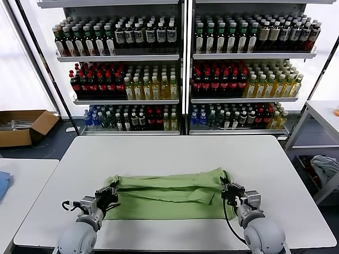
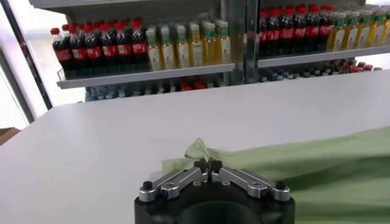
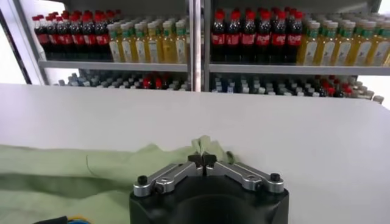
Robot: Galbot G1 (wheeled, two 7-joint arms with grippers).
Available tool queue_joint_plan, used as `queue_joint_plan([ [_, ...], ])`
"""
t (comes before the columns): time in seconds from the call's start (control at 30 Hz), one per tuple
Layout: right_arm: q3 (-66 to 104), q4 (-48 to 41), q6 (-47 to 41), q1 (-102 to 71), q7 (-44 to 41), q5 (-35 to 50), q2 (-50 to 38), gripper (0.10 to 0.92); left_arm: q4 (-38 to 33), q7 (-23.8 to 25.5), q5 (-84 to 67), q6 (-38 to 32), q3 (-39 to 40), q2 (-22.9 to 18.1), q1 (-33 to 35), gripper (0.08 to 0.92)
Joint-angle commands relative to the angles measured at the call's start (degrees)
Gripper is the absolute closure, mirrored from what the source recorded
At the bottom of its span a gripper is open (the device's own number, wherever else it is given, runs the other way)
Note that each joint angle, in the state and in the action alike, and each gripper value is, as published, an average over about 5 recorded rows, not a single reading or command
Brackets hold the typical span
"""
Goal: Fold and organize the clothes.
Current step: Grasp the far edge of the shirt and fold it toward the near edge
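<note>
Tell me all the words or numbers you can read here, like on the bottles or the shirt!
None can be read.
Bottles on the shelves: they have labels, but the print is too small to read.
Green shirt on the table: no words show.
Cardboard box on the floor: no print can be made out.

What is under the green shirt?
The light green soft shirt lies on the white table, partly folded over itself. Anything hidden beneath the cloth cannot be seen.

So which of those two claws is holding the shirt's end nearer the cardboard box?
The left gripper, pinched shut on the green shirt; the cardboard box sits on its side. The right gripper clamps the opposite end.
</note>
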Motion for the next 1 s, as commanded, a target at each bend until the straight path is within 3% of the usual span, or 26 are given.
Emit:
queue_joint_plan([
  [0.03, -0.14, 0.72, -0.20, -1.88, 0.39, -1.09, 0.07, 0.918, -0.77, 0.23, 1.01, -0.12, -0.33, -0.39, 1.91, 0.916],
  [0.4, -0.33, -0.32, -0.11, -2.69, 0.65, -3.33, 0.65, 0.918, -0.72, 0.42, 3.64, -0.51, -0.34, -1.03, 2.32, 0.916],
  [0.53, -0.22, -0.22, 0.02, -3.17, 0.56, -4.90, 0.88, 0.910, -1.93, 0.43, 4.83, -0.53, -0.03, -1.38, 2.37, 0.865],
  [0.77, 0.35, 2.70, 0.25, -4.39, 0.65, -6.97, 0.81, 0.732, -5.74, -0.12, 4.92, -0.06, -0.87, -1.26, 3.07, 0.662],
  [1.0, 3.06, 9.77, 0.89, -6.21, 1.53, -3.85, -0.04, 0.532, -9.01, -1.05, 6.13, 0.16, -2.38, -2.41, 5.18, 0.463],
])
